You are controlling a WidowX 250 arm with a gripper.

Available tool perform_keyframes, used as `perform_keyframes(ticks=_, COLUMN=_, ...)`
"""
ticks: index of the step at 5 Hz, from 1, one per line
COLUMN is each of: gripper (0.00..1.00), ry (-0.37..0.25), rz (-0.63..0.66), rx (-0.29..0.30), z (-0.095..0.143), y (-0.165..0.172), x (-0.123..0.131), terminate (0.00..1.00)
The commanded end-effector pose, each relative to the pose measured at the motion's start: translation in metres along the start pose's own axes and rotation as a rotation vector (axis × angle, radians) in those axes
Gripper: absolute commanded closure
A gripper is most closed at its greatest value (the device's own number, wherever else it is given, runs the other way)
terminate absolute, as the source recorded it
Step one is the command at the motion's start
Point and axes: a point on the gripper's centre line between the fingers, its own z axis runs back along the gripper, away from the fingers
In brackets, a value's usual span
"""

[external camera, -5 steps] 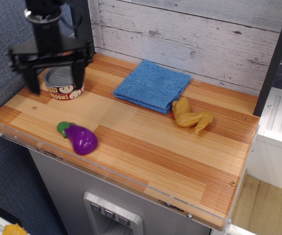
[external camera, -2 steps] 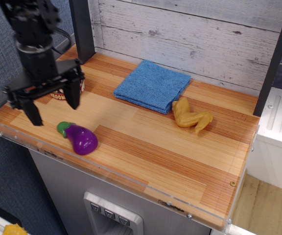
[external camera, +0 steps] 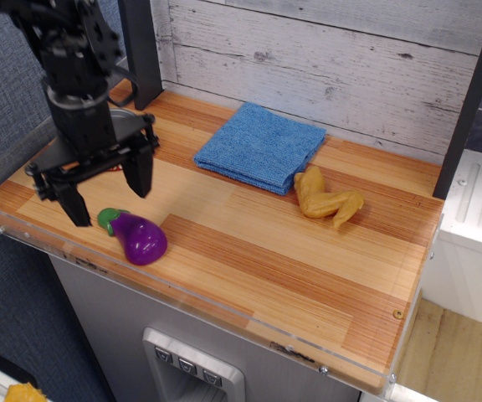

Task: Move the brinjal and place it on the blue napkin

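while the gripper (external camera: pixel 109 194) gapes, brinjal (external camera: pixel 135 235) lies off blue napkin (external camera: pixel 260 145).

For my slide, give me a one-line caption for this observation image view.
Open gripper hovers above the purple brinjal at the counter's front left; blue napkin lies unoccupied behind.

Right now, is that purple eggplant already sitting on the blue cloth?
No, the brinjal lies on the bare wooden counter near its front edge, well apart from the blue napkin.
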Motion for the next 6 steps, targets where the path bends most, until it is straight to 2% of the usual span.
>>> perform_keyframes(ticks=1, gripper=0.00, ry=-0.051, rz=0.002, rx=-0.016, z=-0.018, y=-0.023, x=-0.007, terminate=0.00)
perform_keyframes(ticks=3, gripper=0.00, ry=-0.009, rz=0.008, rx=-0.002, z=-0.034, y=-0.028, x=-0.012, terminate=0.00)
perform_keyframes(ticks=5, gripper=0.00, ry=0.002, rz=0.042, rx=0.000, z=-0.042, y=-0.024, x=-0.015, terminate=0.00)
perform_keyframes(ticks=6, gripper=1.00, ry=0.005, rz=0.047, rx=-0.004, z=-0.043, y=-0.025, x=-0.015, terminate=0.00)
